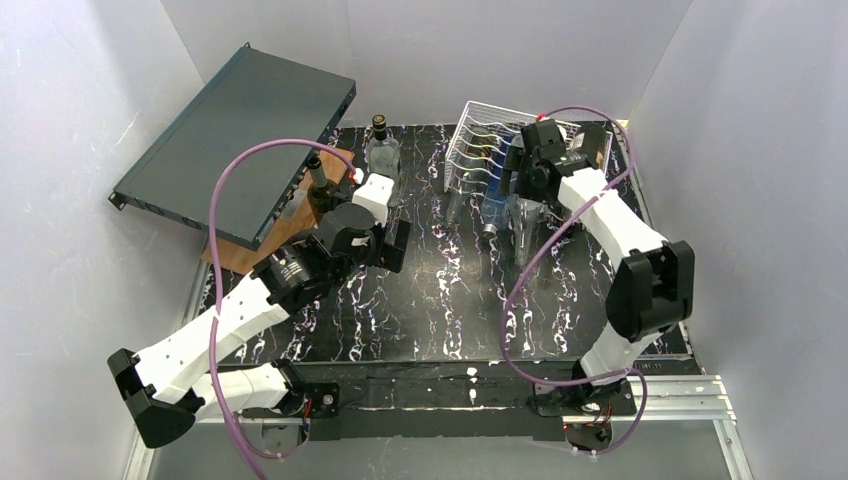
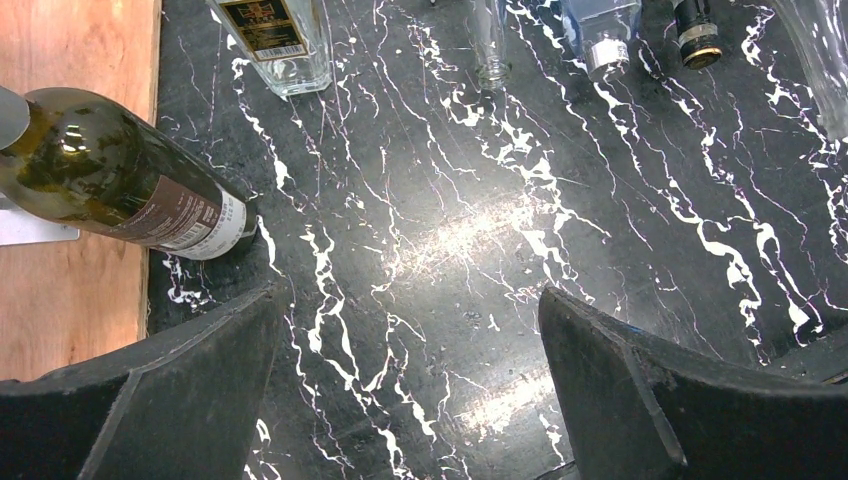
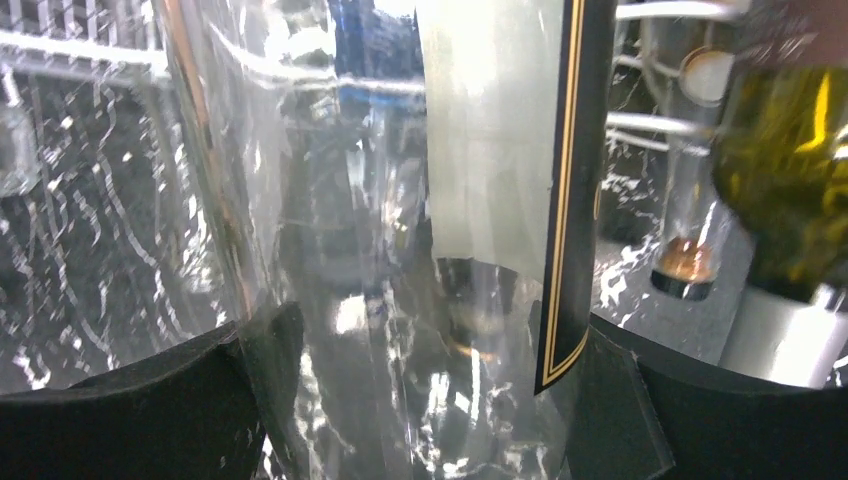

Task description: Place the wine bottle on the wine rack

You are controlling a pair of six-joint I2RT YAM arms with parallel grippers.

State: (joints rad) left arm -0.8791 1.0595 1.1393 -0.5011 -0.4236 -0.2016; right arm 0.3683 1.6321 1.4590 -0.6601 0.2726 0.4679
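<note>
No wording could be read. The green bottle (image 2: 100, 170) bore a brown-and-white label (image 2: 190, 215) with print too small. The square bottle (image 2: 295, 55) had a black-and-gold label (image 2: 262, 25), possibly crested. The clear wine bottle (image 3: 330, 220) showed a pale label back (image 3: 490, 150) and a black label edge with gold lines.

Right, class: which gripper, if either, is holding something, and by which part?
The right gripper grips the clear wine bottle across its labelled body. The left gripper is open above the table, holding nothing.
</note>
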